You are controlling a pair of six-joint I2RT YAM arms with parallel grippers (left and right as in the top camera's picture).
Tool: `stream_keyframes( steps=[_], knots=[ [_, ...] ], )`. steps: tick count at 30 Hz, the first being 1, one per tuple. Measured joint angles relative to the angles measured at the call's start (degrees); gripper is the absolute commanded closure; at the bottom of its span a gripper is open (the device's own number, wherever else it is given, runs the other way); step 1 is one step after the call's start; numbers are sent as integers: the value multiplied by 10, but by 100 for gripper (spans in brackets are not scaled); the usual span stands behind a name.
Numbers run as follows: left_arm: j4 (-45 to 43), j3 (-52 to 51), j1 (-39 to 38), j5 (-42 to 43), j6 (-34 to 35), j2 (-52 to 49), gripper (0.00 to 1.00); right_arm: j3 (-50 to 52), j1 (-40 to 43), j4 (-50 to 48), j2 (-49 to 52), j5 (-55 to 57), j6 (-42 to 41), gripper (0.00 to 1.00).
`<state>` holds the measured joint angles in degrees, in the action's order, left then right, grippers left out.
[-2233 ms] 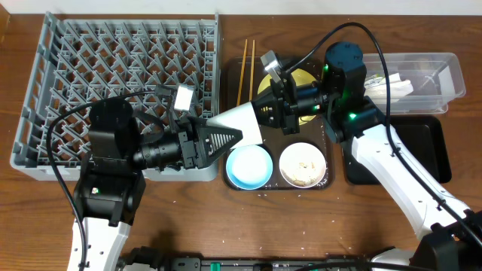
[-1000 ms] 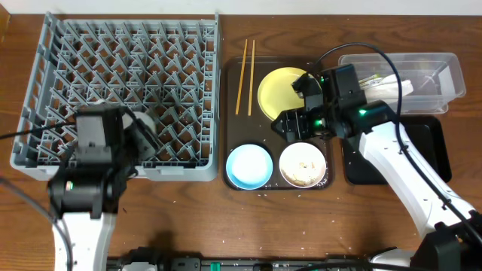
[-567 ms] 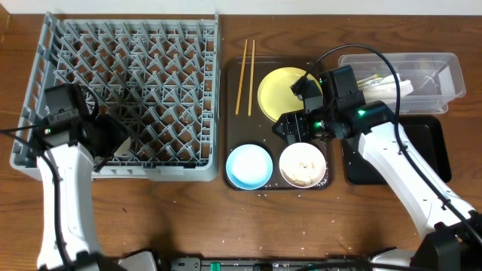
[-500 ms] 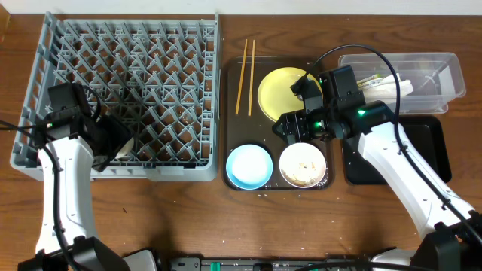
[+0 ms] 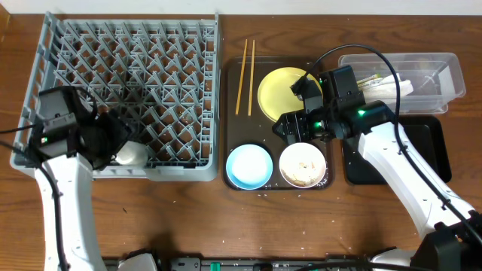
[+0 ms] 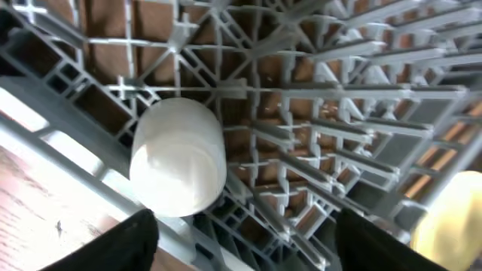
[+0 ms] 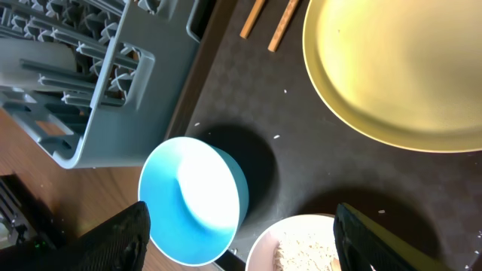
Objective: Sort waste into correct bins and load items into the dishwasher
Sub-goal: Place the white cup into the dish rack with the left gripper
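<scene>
1. Loading the rack looks like the step in hand. The small white cup (image 6: 178,156) lies inside the grey dish rack (image 5: 173,172), against its front wall. It is just ahead of the left gripper (image 6: 245,226), nearer one of its fingers (image 6: 135,241) than the other, and touches neither.
2. Those fingers stand wide apart with nothing between them, so I judge that the cup rests in the rack on its own.
3. The cup is smooth, rounded and plain white, with its closed end turned to the wrist camera. I cannot tell whether it sits fully upside down or leans on the pegs.
4. The right gripper (image 7: 245,233) hangs over the dark serving tray (image 7: 248,98), its fingers also spread wide and empty.
5. The empty blue bowl (image 7: 196,199) sits just ahead of one right finger. The white bowl (image 7: 265,235) with rice scraps sits between the two. The yellow plate (image 7: 399,68) and chopsticks (image 7: 267,19) lie farther ahead.
6. Next, as I judge it, the left arm must lift clear of the pegs without knocking the cup.
7. The right gripper must then close on a bowl rim. The white bowl's scraps belong in the clear tub (image 5: 452,60) or the black tray (image 5: 433,143) behind that wrist before it goes in the rack.
</scene>
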<state>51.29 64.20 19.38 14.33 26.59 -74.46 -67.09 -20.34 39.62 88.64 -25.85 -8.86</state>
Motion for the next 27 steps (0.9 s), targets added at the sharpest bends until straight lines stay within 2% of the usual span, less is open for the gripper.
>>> stream_keyframes(
  steps=[3, 4, 5, 8, 10, 12, 15, 19, 21, 24, 27],
  knots=[
    [9, 0, -15, 37, -28, 19, 33, 0, 0, 2, 0, 0, 2, 32],
    [8, 0, -20, 45, -35, 22, 33, 0, -1, 10, 0, 1, 3, 37],
    [7, 0, -40, 91, -64, 30, 33, 0, -5, 26, 0, 2, 3, 39],
    [8, 0, -82, 148, -118, 54, 32, -1, -36, 68, 0, 34, 2, 46],
    [7, 0, -123, 174, -152, 78, 28, 0, -68, 85, 0, 69, -5, 55],
    [8, 0, -164, 178, -178, 104, 28, 1, -109, 97, 0, 138, -31, 71],
    [8, 0, -202, 168, -197, 131, 27, 9, -140, 84, 0, 200, -76, 74],
    [12, 0, -224, 148, -209, 138, 27, 32, -146, 55, 4, 236, -118, 73],
    [13, 0, -224, 143, -210, 138, 27, 42, -146, 39, 16, 240, -121, 67],
    [13, 0, -224, 139, -211, 138, 27, 47, -149, 28, 42, 233, -103, 67],
    [13, 0, -224, 138, -211, 138, 27, 47, -160, 27, 82, 230, -87, 76]
  ],
)
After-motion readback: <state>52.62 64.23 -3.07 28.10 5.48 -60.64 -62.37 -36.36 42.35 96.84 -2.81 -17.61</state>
